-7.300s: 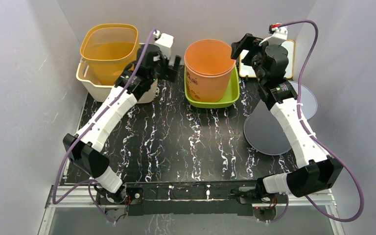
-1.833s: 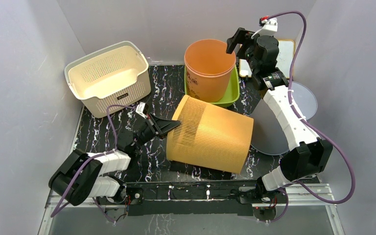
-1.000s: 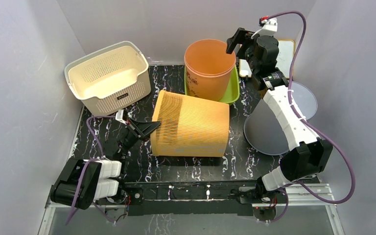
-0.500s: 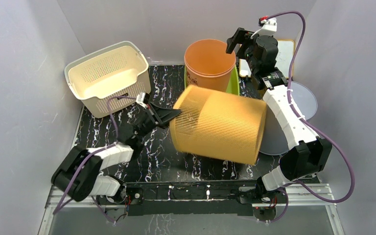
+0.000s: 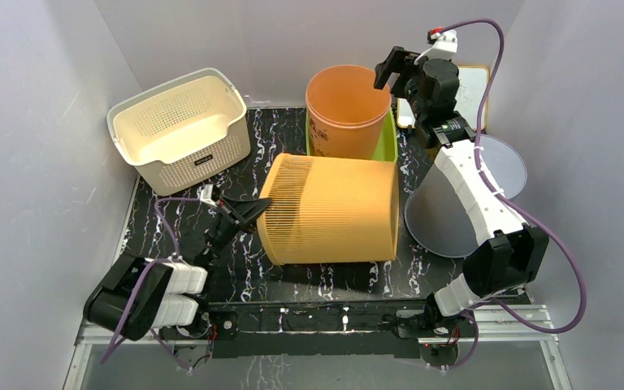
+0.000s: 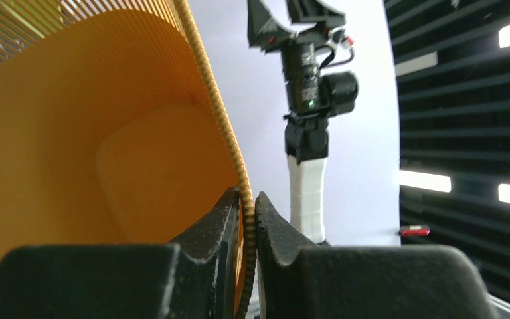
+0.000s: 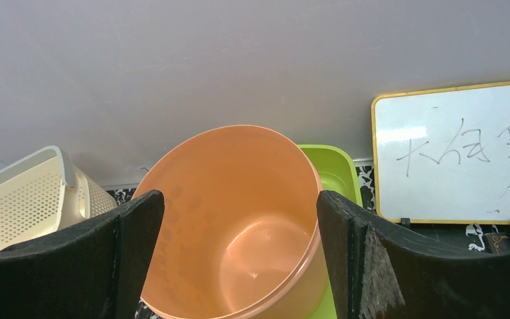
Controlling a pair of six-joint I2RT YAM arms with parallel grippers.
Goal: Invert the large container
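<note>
We judge the bin [image 5: 333,211] light, thin and flexy, best held at its rim, where the left gripper [image 6: 248,197] has its jaws clamped; the right gripper [image 7: 239,199] gapes, empty.

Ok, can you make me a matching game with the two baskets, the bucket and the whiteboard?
1 yellow basket
2 cream basket
3 orange bucket
4 whiteboard

A standing in the green tray
B at the back, far right
C on its side, rim pinched by the left gripper
D upright, far left

Pairs: 1-C, 2-D, 3-A, 4-B
</note>
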